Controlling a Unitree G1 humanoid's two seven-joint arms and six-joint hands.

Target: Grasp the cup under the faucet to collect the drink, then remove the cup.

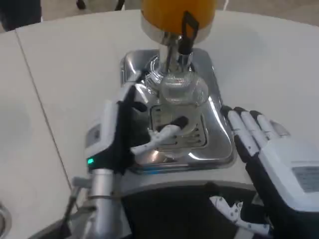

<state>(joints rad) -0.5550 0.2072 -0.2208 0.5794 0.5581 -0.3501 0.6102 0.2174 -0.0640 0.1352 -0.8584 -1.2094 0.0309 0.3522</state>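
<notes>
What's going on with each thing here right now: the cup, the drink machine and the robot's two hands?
cup: clear, upright on the tray under the faucet, not held.
faucet: right above the cup; flow too unclear to tell.
drip tray: shiny metal, cup standing on it.
left hand: over the tray beside the cup, fingers apart, holding nothing.
right hand: raised above the table right of the tray, fingers spread, holding nothing.

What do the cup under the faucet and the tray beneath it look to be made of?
The cup looks like clear plastic or glass: the tray shows through it, and its wall seems ribbed. The tray looks like polished metal, likely stainless steel: its surface mirrors the surroundings with bright glints. Neither material is certain from looks alone.
</notes>
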